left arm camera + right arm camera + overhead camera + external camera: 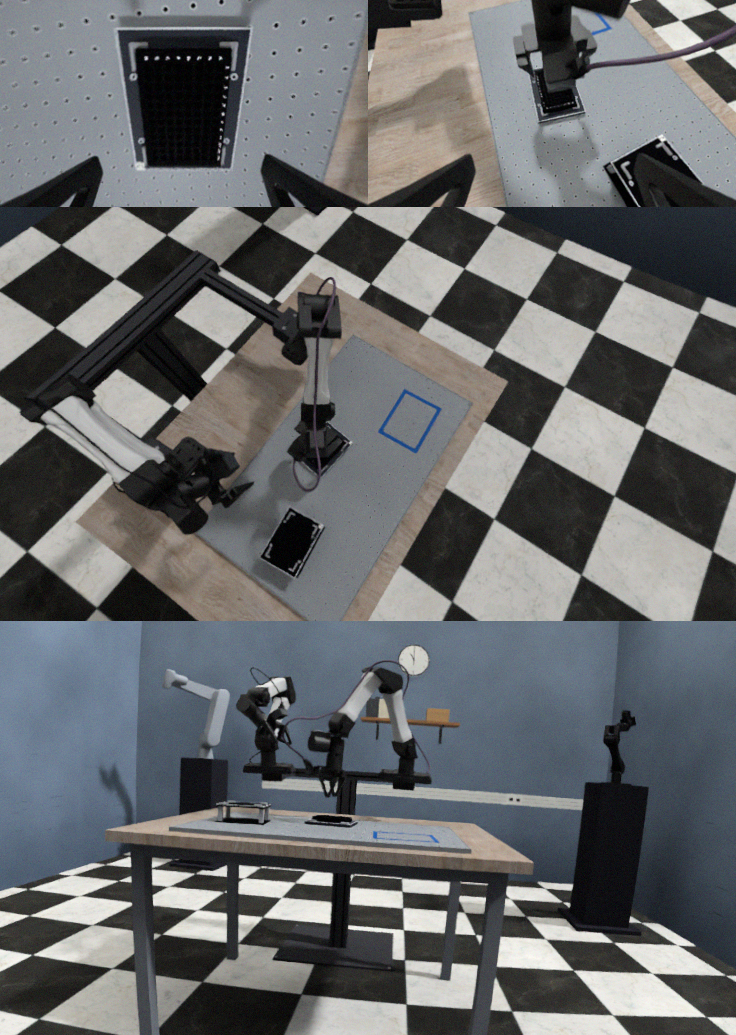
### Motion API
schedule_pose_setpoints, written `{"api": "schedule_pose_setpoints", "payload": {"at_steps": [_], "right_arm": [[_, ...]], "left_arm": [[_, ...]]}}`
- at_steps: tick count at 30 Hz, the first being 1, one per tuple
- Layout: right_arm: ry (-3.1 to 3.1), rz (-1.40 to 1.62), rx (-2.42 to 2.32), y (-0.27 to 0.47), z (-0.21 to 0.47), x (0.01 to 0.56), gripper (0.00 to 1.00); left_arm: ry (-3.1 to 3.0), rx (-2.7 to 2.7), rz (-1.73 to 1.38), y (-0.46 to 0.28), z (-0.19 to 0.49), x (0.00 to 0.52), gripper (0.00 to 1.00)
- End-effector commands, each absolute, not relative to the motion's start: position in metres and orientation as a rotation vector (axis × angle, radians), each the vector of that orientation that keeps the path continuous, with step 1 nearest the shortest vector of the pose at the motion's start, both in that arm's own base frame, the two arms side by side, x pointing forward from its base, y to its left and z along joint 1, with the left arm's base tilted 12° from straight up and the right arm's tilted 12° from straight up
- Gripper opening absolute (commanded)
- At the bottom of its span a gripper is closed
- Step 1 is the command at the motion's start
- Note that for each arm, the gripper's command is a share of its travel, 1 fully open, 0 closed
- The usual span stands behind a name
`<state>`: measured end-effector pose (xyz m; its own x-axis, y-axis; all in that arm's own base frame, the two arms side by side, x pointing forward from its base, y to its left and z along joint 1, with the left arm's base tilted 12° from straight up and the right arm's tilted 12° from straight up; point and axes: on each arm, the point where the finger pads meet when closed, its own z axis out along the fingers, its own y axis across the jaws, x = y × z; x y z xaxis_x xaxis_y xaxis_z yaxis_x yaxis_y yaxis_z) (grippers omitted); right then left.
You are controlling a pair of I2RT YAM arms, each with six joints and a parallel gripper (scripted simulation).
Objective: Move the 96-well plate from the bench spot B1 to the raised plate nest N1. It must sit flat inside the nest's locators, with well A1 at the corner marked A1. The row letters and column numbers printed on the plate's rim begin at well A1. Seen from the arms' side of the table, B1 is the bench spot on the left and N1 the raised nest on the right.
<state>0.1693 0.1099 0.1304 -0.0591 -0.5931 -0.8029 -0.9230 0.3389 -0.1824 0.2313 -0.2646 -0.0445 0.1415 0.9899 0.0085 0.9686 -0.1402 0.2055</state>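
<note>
The dark 96-well plate [331,818] [182,111] [558,98] lies between the locators of a low middle nest [185,34] [349,823]. In the left wrist view its letters run along the top edge and its numbers down the right; the nest's pale mark is at bottom left. My left gripper [181,164] [330,790] is open and empty above the plate. The raised nest N1 [292,542] [266,805] [655,159] is empty, with a pale mark at one corner. The blue outline B1 [422,399] [434,838] is empty. My right gripper [239,494] [554,162] is open and empty.
The grey perforated mat [370,515] lies on the wooden table [447,361]. The left arm reaches over the middle nest and hides part of it in the top view. Its cable loops beside it. The right arm is raised over the table's arm-side edge, near N1.
</note>
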Motion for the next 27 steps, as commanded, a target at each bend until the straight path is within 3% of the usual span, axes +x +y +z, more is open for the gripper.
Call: {"api": "schedule_pose_setpoints", "payload": {"at_steps": [1,13,20,27], "right_arm": [[1.729,0.431,-1.364,0.111,0.146,0.190,1.00],[1.830,0.483,-1.445,0.146,0.151,0.248,1.00],[2.023,0.436,-1.582,0.207,0.109,0.295,1.00],[2.162,0.297,-1.703,0.252,0.058,0.307,1.00]], "left_arm": [[1.989,2.222,0.130,-0.255,-0.015,0.226,1.00],[2.058,2.004,-0.146,-0.209,0.066,0.210,1.00],[2.039,1.755,-0.295,-0.165,0.124,0.183,1.00],[2.003,1.623,-0.339,-0.145,0.146,0.162,1.00]]}}
